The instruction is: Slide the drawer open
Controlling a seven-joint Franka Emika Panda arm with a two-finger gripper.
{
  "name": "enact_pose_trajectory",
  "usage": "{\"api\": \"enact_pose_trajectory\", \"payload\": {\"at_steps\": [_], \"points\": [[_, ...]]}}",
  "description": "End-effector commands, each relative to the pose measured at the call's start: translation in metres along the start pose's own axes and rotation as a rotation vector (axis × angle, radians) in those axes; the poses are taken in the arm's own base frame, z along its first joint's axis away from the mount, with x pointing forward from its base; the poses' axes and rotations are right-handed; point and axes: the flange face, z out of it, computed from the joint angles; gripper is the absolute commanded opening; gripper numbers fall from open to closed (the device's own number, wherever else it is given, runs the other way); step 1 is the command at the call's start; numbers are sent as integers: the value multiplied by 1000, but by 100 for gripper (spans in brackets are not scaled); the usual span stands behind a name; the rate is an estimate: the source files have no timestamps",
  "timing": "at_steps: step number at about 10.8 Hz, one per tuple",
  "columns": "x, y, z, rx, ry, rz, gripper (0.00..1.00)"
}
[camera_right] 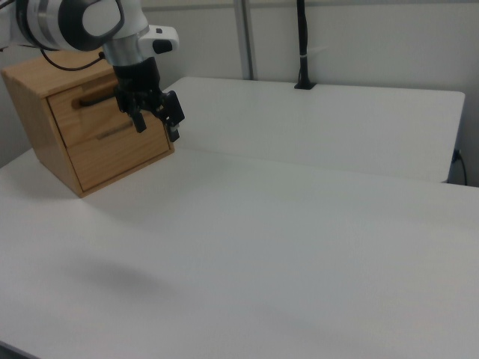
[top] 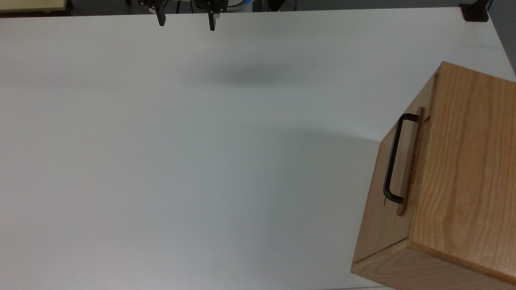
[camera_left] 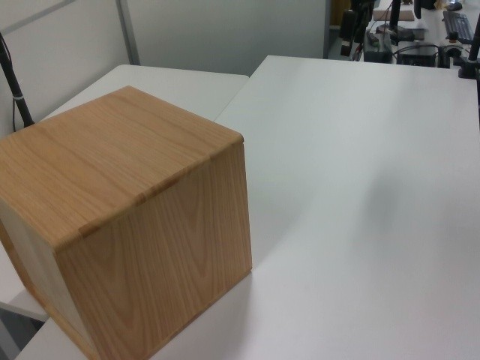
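The drawer [top: 408, 161] is a light oak panel with a long black bar handle [top: 392, 159], set in the upper front of an oak cabinet [top: 463, 169] at the top view's right. It sits pushed in. My gripper [top: 186, 22] hangs open above the table at the top view's upper edge, far to the left of the handle, with nothing between its fingers. In the right view the gripper [camera_right: 157, 121] hovers in front of the cabinet [camera_right: 45, 142], and the drawer's handle [camera_right: 91, 100] shows partly behind the arm.
The cabinet [camera_left: 127, 225] stands near one corner of a wide white table [top: 181, 161]. A black clamp [top: 475, 12] sits on the table's far right corner in the top view. A black pole [camera_right: 301, 45] rises at the table's back edge in the right view.
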Motion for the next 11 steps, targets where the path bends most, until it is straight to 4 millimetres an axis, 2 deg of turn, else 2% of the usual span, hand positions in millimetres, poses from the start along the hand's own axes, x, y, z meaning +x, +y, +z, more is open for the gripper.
{"api": "enact_pose_trajectory", "payload": {"at_steps": [1, 6, 8, 9, 11], "points": [[-4, -3, -1, 7, 16, -1, 100], [-4, -2, 0, 4, 9, -5, 100], [-3, 0, 1, 0, 11, -132, 100], [3, 3, 1, -3, 17, -191, 100], [21, -11, 13, -1, 9, -216, 100]]}}
